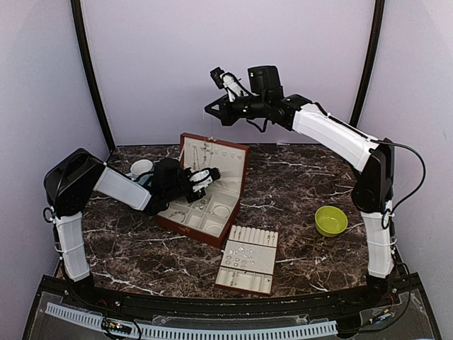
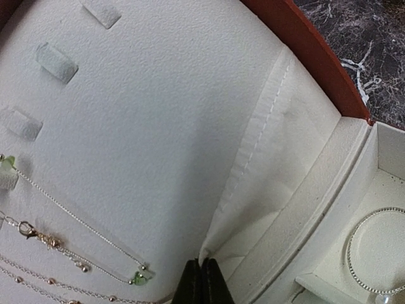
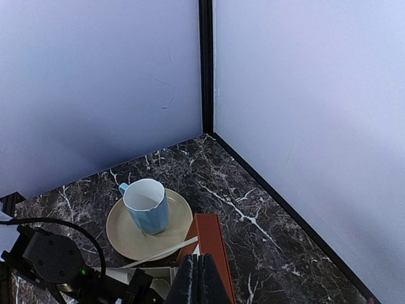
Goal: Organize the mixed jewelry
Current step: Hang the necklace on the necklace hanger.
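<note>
The mixed jewelry is spread over two places. Thin silvery chains (image 2: 63, 209) hang across the cream lining of the open box lid (image 1: 212, 150), one ending in a green bead (image 2: 139, 277). A thin hoop bracelet (image 2: 373, 253) lies in a box compartment. Small pieces (image 1: 244, 256) sit on the ring tray (image 1: 263, 239). My left gripper (image 2: 204, 278) is shut inside the box (image 1: 173, 221), its tips against the edge of the lid's fabric pocket (image 2: 253, 158); whether fabric is pinched I cannot tell. My right gripper (image 1: 218, 113) hangs shut high above the box, holding a thin chain.
A blue mug (image 3: 147, 206) stands on a beige plate (image 3: 120, 237) behind the box's left corner. A green bowl (image 1: 331, 220) sits at the right. The lid's reddish edge (image 3: 212, 244) rises below my right gripper (image 3: 201, 278). Walls enclose the back.
</note>
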Motion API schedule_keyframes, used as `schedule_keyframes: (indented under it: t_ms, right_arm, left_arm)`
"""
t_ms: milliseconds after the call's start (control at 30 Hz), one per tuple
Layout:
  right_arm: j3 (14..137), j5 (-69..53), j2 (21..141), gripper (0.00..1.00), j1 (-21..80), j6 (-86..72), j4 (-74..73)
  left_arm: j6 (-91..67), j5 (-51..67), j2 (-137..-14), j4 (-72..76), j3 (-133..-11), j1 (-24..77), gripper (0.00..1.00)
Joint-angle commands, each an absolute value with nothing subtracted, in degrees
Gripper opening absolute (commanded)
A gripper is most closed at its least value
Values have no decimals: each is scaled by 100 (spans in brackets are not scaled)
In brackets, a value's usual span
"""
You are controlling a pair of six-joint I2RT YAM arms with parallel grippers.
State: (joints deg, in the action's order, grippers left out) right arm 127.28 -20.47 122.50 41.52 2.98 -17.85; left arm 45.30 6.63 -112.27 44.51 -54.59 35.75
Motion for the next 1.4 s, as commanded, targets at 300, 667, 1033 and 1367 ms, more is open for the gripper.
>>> schedule_keyframes:
  t_ms: [300,667,1033,1367]
  right_arm:
    - [12401,-1925,12301,0,4174,665,-1652]
    - [12184,-2057,12350,0,4244,785,-1785]
    - [12137,-1604,12513,0,4465,1070,-1872]
    - [12136,-642,12647,0,4636,1301,-1838]
  left_arm:
    - [4491,816,-11042,4428,-5300,3703,0]
    - [4502,787,-11047,4482,-5283,3709,0]
    - [4511,748,-11048,4546,-5264,3708,0]
    - [4525,715,-11047,4618,-5226,3711,0]
